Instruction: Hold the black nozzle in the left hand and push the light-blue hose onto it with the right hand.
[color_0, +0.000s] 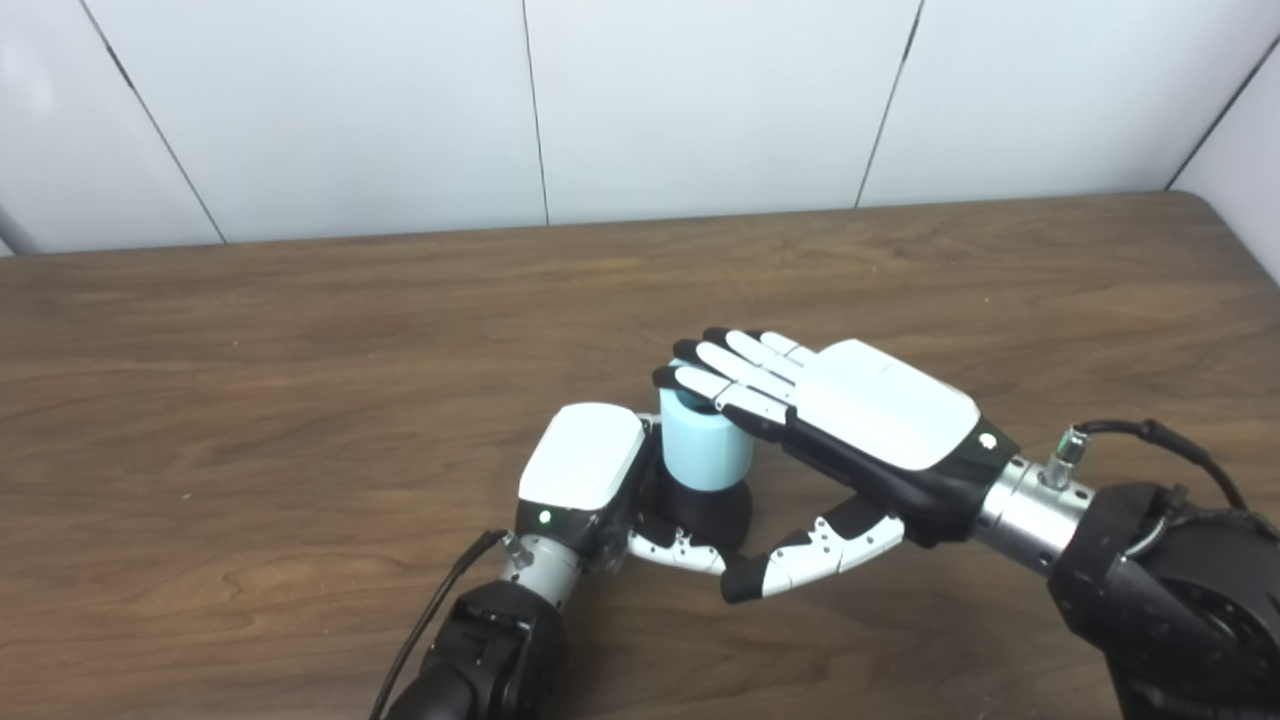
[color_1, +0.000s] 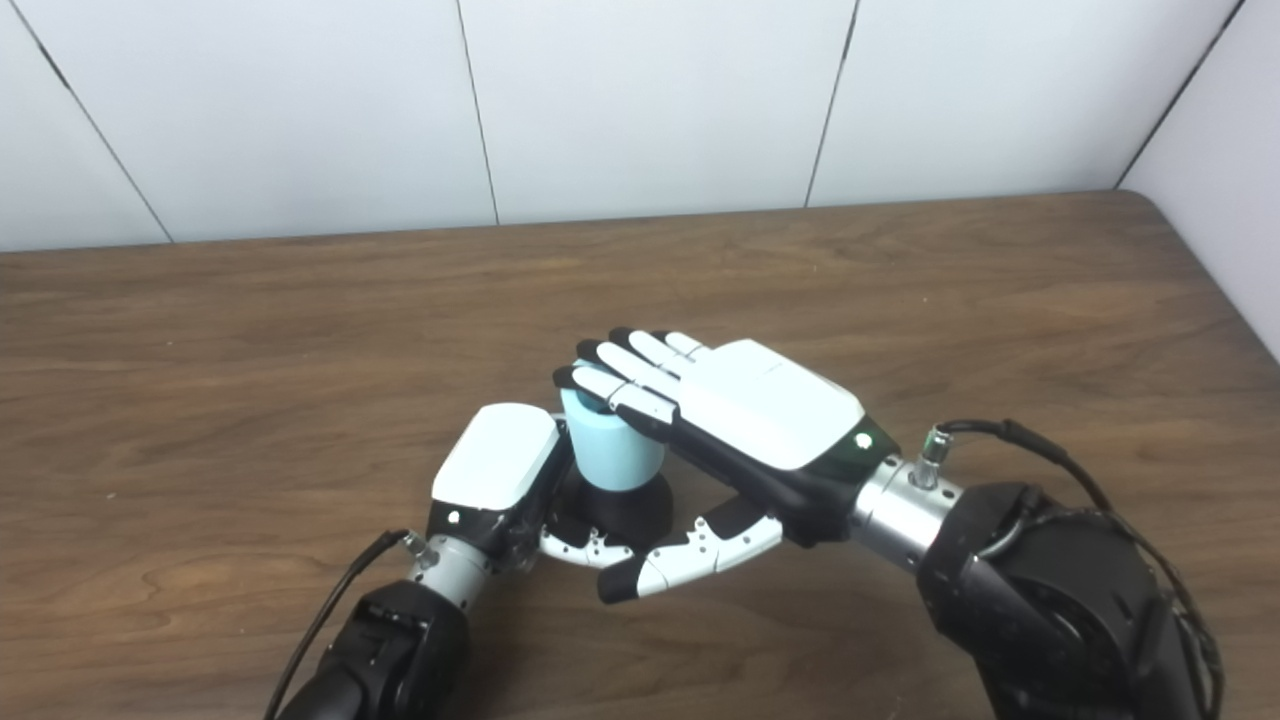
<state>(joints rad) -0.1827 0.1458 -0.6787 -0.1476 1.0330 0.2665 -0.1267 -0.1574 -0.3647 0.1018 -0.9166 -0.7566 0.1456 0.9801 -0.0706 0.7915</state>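
Observation:
A short light-blue hose (color_0: 704, 452) stands upright on a black nozzle (color_0: 712, 515) near the table's front middle. My left hand (color_0: 590, 470) is wrapped around the black nozzle from the left, its thumb curling under the front. My right hand (color_0: 860, 420) lies flat, palm down, with its fingers (color_0: 730, 375) stretched over the hose's top end and its thumb hanging free below. The hose's top rim is hidden under those fingers, so contact there is not visible.
The brown wooden table (color_0: 300, 350) runs to a white panelled wall at the back. Its rounded right corner (color_1: 1150, 205) lies at the far right. A black cable (color_0: 1160, 435) loops off the right wrist.

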